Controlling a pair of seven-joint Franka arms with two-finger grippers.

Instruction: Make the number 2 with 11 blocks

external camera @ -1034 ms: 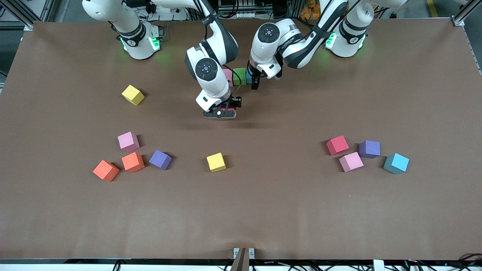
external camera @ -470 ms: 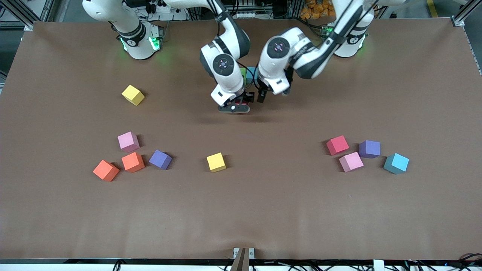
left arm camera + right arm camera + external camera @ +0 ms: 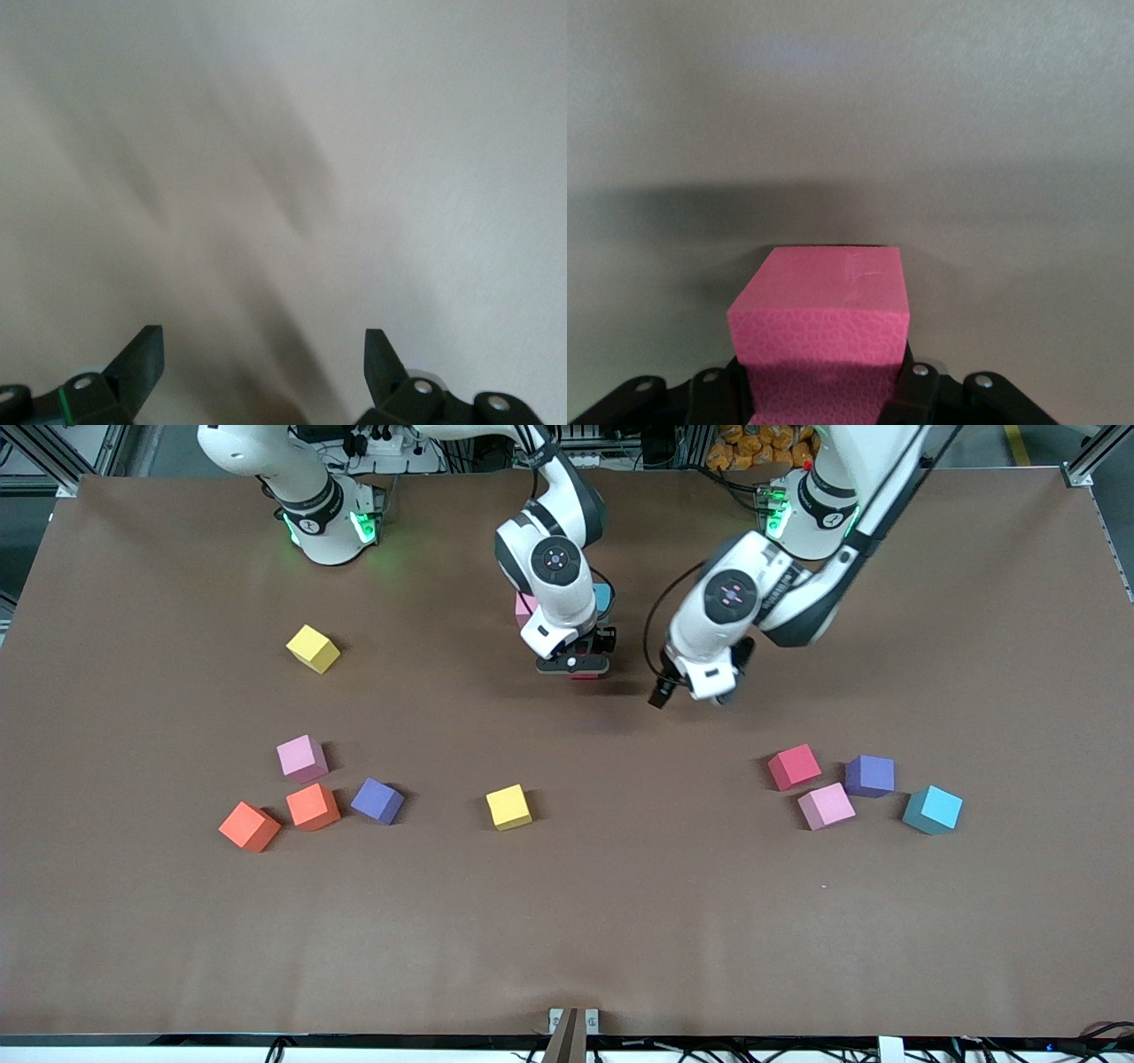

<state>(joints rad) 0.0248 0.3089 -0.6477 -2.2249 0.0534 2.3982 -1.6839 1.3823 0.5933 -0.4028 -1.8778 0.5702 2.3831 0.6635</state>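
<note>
The block (image 3: 824, 305) I'm carrying reads pink in the right wrist view and reddish from the front; the right tool (image 3: 574, 666) is clamped on it, up over the table (image 3: 177, 921) just beside the started row. Of that row I can see only a pink cube (image 3: 524, 607) and a light blue cube (image 3: 603, 596) peeking past the right arm's wrist — the rest is hidden. What matters next, I judge, is that the light blue end lies behind my held block, toward my arm bases, so the placement is back as well as downward. The left tool (image 3: 687, 691) hangs wide open and empty over bare table, toward the red cube (image 3: 794, 766) cluster.
</note>
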